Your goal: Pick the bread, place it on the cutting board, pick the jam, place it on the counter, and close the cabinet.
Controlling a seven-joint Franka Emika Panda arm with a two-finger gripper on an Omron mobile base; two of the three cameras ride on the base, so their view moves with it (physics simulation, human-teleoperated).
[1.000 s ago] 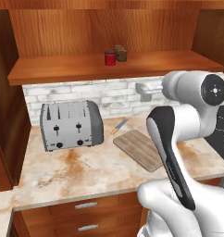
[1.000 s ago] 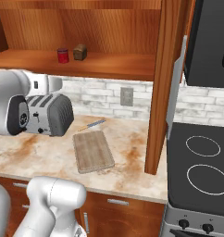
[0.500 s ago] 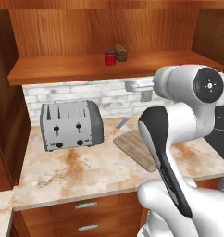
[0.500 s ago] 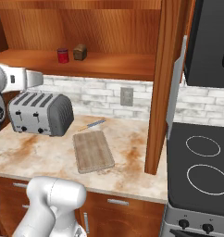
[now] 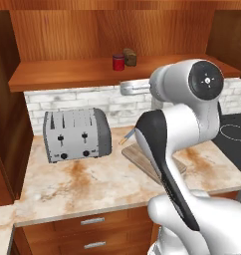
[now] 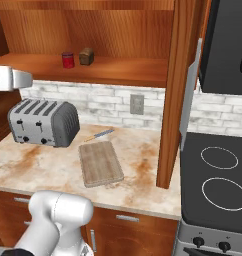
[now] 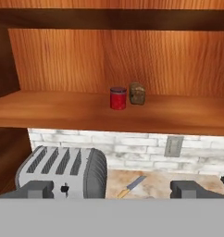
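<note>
Left base view: the jam (image 5: pixel 118 62) and the bread (image 5: pixel 130 57) stand side by side, just apart, toward the back of the open cabinet's shelf (image 5: pixel 67 74); the arm hides most of the cutting board (image 5: pixel 142 159), which lies on the counter (image 5: pixel 87 182) right of the toaster (image 5: pixel 76 134). Right base view: the cutting board (image 6: pixel 100 162) lies flat near the counter's front edge, a knife (image 6: pixel 99 134) behind it toward the wall, the open cabinet door (image 6: pixel 178 85) edge-on at its right. Hand view: the gripper (image 7: pixel 114 189) faces the shelf with its fingers (image 7: pixel 36 189) spread wide and holding nothing; jam (image 7: pixel 118 98) left, bread (image 7: pixel 137 93) right and slightly farther back.
</note>
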